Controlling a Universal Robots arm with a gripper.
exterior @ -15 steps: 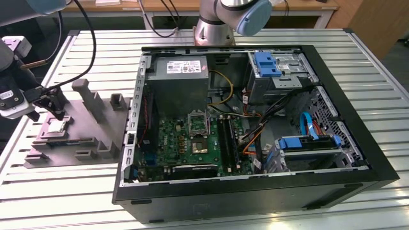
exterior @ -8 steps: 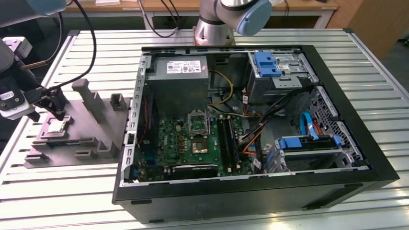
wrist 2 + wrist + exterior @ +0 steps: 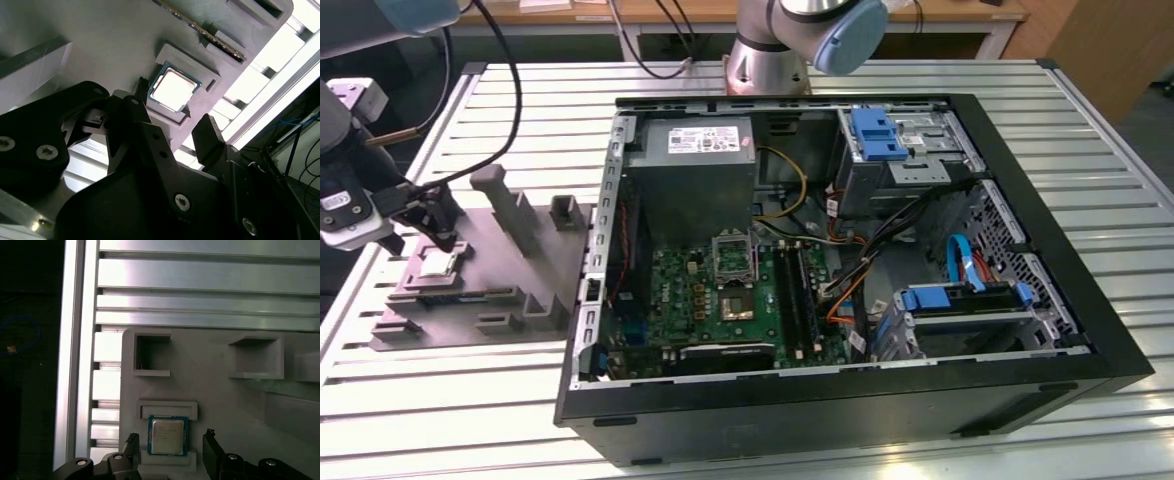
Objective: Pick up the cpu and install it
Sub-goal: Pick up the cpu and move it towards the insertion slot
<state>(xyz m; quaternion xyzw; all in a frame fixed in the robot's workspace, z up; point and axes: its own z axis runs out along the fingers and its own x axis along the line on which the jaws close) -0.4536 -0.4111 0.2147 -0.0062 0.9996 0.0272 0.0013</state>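
Exterior view, pincer: the pincer (image 3: 432,236) was seen at the exterior view's left, hung low over the grey holder (image 3: 520,290) on the worktop (image 3: 454,400).
Exterior view, cpu: the cpu (image 3: 438,263) was laid flat in the holder, right under the pincer.
Exterior view, case: the open computer case (image 3: 854,420) was seen well apart, toward the exterior view's right, with the socket (image 3: 732,255) on its green board.
Second wrist view, pincer: the pincer (image 3: 174,102) was spread wide, and nothing was pinched.
Second wrist view, cpu: the cpu (image 3: 173,90) was seen between the two fingers (image 3: 210,140), square, so no long side was shown.
First wrist view, cpu: the cpu (image 3: 168,436) was kept in its own square pocket, with a small gap seen on each side up to the pincer (image 3: 170,441).
First wrist view, other pockets: nothing was seen in two more pockets (image 3: 152,357) of the holder.
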